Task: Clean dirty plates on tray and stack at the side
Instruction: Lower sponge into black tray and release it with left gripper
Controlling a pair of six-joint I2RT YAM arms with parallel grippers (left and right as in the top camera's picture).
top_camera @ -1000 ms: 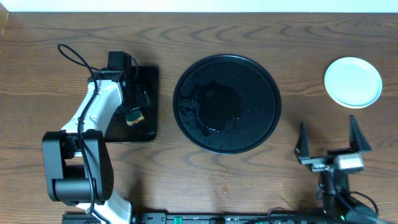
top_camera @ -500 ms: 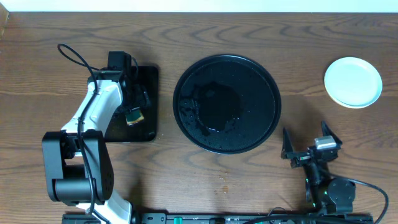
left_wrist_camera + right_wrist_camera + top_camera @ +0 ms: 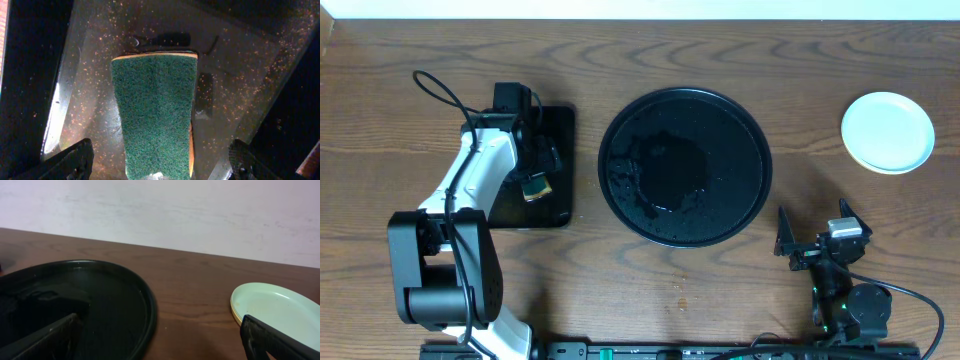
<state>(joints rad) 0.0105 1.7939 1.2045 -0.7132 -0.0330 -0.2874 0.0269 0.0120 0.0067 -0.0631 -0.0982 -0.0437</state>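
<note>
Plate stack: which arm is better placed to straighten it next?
Right. The right gripper is open on the plate stack's side of the round tray; the left gripper is over the sponge beyond it.

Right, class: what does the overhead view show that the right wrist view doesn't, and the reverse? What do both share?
Only overhead: the left arm and the sponge on the rectangular tray. Only right wrist: a yellow rim under the mint plate, suggesting a stack, and the pale wall. Both: the round black tray, the mint plate and the wood tabletop.
</note>
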